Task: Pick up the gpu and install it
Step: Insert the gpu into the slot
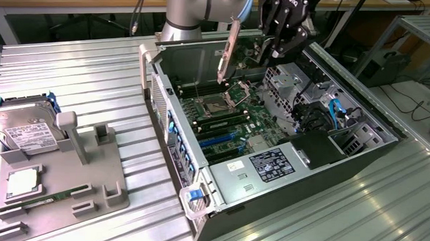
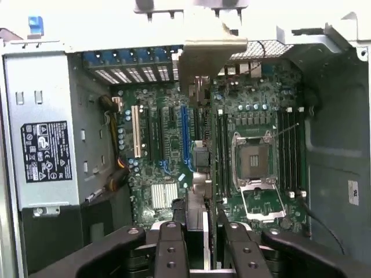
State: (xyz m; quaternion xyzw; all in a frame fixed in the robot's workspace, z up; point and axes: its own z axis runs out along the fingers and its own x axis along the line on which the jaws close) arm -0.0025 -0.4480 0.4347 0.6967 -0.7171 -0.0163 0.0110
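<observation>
Jaws pinch the gpu by its upper edge, so the card hangs on edge below me, its silver bracket at the end nearest the slotted rear wall of the open computer case. I hold it above the motherboard, apart from it and running along the expansion slots, which I judge suits seating it. Well apart on the surface, a grey holder keeps the hard drive.

Thin dark graphics card with silver end bracket, held on edge in the claw, raised above the open computer case, bracket hanging downward toward the board inside.
</observation>
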